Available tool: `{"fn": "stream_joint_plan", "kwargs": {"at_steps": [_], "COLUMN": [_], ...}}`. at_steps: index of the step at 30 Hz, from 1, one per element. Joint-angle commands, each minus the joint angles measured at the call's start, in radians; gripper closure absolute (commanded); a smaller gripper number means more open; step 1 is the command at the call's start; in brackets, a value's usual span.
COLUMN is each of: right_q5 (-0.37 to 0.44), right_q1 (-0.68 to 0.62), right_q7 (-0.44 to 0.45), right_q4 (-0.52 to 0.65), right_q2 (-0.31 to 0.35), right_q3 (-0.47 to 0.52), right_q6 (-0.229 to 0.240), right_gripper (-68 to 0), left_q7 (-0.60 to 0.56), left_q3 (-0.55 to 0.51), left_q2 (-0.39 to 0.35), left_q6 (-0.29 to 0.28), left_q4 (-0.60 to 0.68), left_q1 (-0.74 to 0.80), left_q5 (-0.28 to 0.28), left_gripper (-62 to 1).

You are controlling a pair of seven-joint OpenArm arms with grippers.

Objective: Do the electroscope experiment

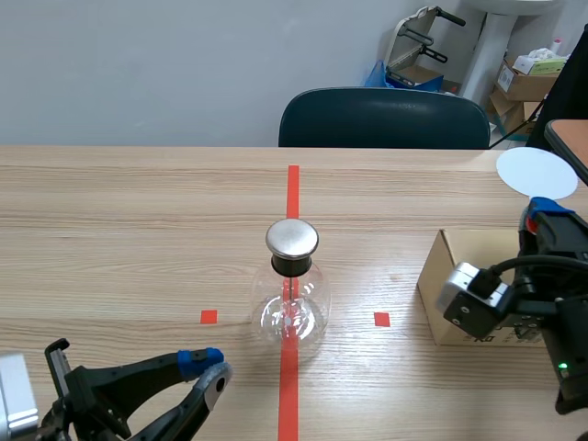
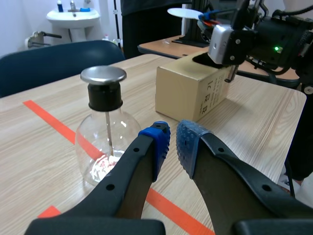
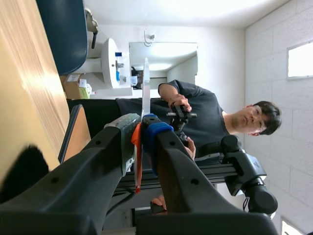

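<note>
The electroscope (image 1: 292,292), a clear glass flask with a black stopper and a round metal cap, stands on the red tape line mid-table. In the left wrist view the electroscope (image 2: 103,132) is just ahead of my left gripper (image 2: 173,142) and to one side. That gripper (image 1: 213,366) hovers low near the table's front edge, blue pads almost touching, holding nothing. My right gripper (image 1: 544,218) hangs over a cardboard box (image 1: 478,285) and is shut on the orange-red handle of a flat white disc (image 1: 537,172). The right gripper (image 3: 139,134) shows the disc (image 3: 145,88) edge-on.
The cardboard box (image 2: 188,90) sits at the table's right, a little right of the flask. A dark blue chair (image 1: 384,118) stands behind the far edge. A person (image 3: 195,115) in a dark shirt stands beyond the table. A sink and boxes fill the back right corner.
</note>
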Motion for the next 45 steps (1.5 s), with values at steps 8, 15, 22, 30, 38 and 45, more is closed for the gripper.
{"fn": "stream_joint_plan", "kwargs": {"at_steps": [8, 15, 22, 30, 38, 45], "right_q5": [-0.078, -0.110, -0.126, -0.126, -0.113, -0.095], "right_q1": [0.052, 0.077, 0.077, 0.077, 0.074, 0.074], "right_q7": [-0.131, -0.214, -0.235, -0.245, -0.223, -0.223], "right_q4": [0.017, 0.017, 0.016, 0.016, 0.016, 0.016], "right_q2": [0.014, 0.014, 0.014, 0.014, 0.014, 0.014], "right_q3": [-0.114, -0.211, -0.269, -0.315, -0.340, -0.344], "right_q6": [-0.036, 0.011, 0.045, 0.090, 0.091, 0.116], "right_gripper": [-0.8, -0.8, -0.8, -0.8, -0.8, -0.8], "left_q7": [0.058, 0.069, 0.073, 0.094, 0.100, 0.108], "left_q3": [0.004, 0.004, 0.004, 0.064, 0.116, 0.117], "left_q2": [0.034, 0.040, 0.079, 0.090, 0.094, 0.140], "left_q6": [-0.028, -0.032, -0.055, -0.054, -0.043, -0.044], "left_q4": [0.014, -0.009, -0.074, -0.103, -0.120, -0.219], "left_q1": [-0.054, -0.096, -0.130, -0.202, -0.259, -0.291], "left_q5": [-0.004, -0.008, -0.011, -0.060, -0.108, -0.108], "left_gripper": [-8.5, -5.8, -4.0, -3.4, -2.9, -2.9]}}
